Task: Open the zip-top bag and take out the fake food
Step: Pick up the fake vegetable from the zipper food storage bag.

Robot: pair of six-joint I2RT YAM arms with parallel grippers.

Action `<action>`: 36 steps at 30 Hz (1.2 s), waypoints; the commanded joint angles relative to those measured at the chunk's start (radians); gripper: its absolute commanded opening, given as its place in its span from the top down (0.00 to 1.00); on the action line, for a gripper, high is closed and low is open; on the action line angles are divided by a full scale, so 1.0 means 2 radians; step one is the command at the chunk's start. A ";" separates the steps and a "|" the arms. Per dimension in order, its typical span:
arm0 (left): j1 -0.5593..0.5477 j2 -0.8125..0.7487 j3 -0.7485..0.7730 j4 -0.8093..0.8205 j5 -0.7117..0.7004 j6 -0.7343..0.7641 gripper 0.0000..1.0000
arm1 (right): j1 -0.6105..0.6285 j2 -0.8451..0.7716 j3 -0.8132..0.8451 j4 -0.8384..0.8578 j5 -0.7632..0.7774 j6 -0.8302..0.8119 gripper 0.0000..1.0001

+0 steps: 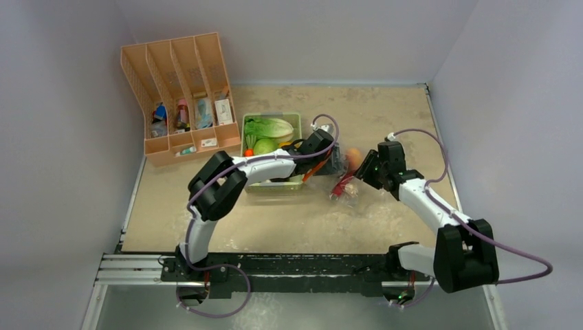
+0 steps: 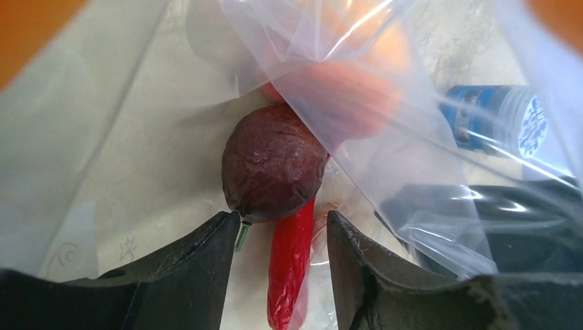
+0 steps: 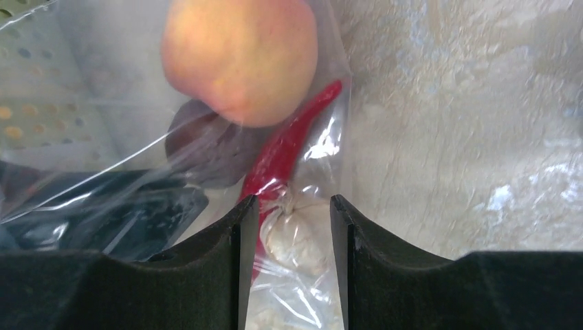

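Food removal is in hand, judging by the layout—the zip-top bag (image 1: 349, 194) lies beside the green tray (image 1: 272, 187), left gripper (image 2: 283, 220) spread at its mouth astride the red chili (image 2: 289, 268), right gripper (image 3: 292, 203) bracketing its other end (gripping or not, I cannot tell)—next, pinch the chili and withdraw.

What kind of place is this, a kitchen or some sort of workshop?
Probably a robot test bench, not a kitchen: left arm and right arm bolted to a metal rail, blank walls boxing in the table, toy vegetables in a tray.
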 commanded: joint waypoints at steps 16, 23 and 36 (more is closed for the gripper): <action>-0.001 0.055 0.072 0.036 -0.005 -0.004 0.46 | -0.027 0.122 0.008 0.096 -0.065 -0.059 0.59; -0.001 0.034 0.058 0.070 -0.022 -0.010 0.38 | -0.027 0.121 0.008 0.095 -0.068 -0.057 0.59; 0.004 -0.003 0.023 0.090 -0.035 -0.002 0.36 | -0.028 0.027 0.080 0.021 0.025 -0.091 0.56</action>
